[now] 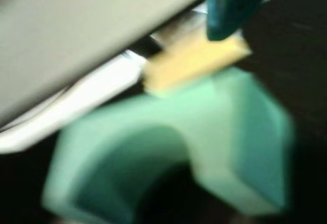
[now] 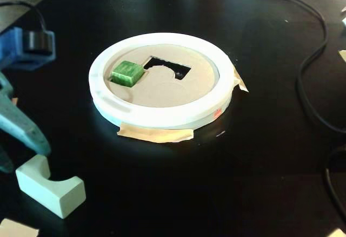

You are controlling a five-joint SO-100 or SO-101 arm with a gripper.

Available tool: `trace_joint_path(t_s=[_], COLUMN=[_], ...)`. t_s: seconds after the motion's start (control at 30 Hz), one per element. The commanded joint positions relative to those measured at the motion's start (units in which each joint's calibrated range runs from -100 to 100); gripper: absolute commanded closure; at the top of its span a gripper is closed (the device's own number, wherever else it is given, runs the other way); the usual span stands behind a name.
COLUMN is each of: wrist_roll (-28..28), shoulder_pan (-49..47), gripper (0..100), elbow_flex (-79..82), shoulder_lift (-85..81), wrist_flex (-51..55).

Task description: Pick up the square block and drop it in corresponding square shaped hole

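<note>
In the fixed view a green square block [image 2: 127, 73] lies on the brown cardboard lid [image 2: 162, 88] inside a white round ring [image 2: 162, 115]. It sits just left of a dark, square-cornered hole [image 2: 165, 66]. My gripper [image 2: 21, 158] is at the left edge of that view, far from the block, with teal fingers [image 2: 24, 126] just above a pale green arch-shaped block [image 2: 51, 185]. The wrist view is blurred: the gripper [image 1: 191, 27] stands open and empty, one teal finger [image 1: 230, 9] at the top. The arch block [image 1: 168, 147] fills the view below. The square block is not in the wrist view.
Masking tape [image 2: 157, 134] holds the ring to the black table. A black cable [image 2: 311, 69] runs along the right side. A blue arm part [image 2: 24, 48] sits at the far left. More tape [image 2: 16, 229] lies at the bottom left corner.
</note>
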Motion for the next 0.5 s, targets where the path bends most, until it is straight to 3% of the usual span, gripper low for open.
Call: trace_joint_path(t_s=[0.0, 0.47], wrist_roll=[0.0, 0.3], shoulder_pan=[-0.2, 0.4], gripper=[5, 6], elbow_flex=[0.5, 2.0], shoulder_lift=[-0.8, -0.7], wrist_flex=[-1.7, -1.3])
